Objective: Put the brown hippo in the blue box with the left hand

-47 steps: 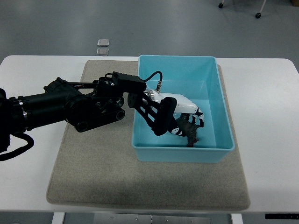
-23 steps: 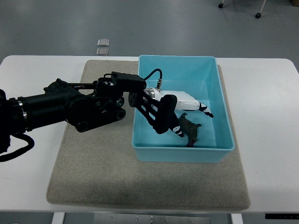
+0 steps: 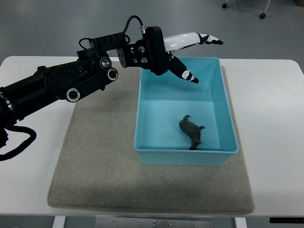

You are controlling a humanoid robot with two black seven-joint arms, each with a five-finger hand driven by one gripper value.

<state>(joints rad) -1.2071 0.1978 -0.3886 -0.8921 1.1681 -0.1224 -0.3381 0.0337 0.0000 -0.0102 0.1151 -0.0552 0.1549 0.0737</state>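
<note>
The brown hippo (image 3: pixel 192 132) lies on the floor of the blue box (image 3: pixel 213 70), near its front wall, with nothing touching it. My left hand (image 3: pixel 202 54) is raised high above the box's far left corner, its white, black-tipped fingers (image 3: pixel 190 76) spread and holding nothing. The black left arm (image 3: pixel 71 83) runs in from the left edge. No right arm shows.
The box stands on a grey mat (image 3: pixel 99 171) on the white table (image 3: pixel 270 118). Two small silver squares (image 3: pixel 105 47) lie on the floor beyond the table's far edge. Chair castors (image 3: pixel 262 15) show at the top right.
My left hand let go of the hippo, opened, and rose up and back out of the box. The hippo stayed on the box floor.
</note>
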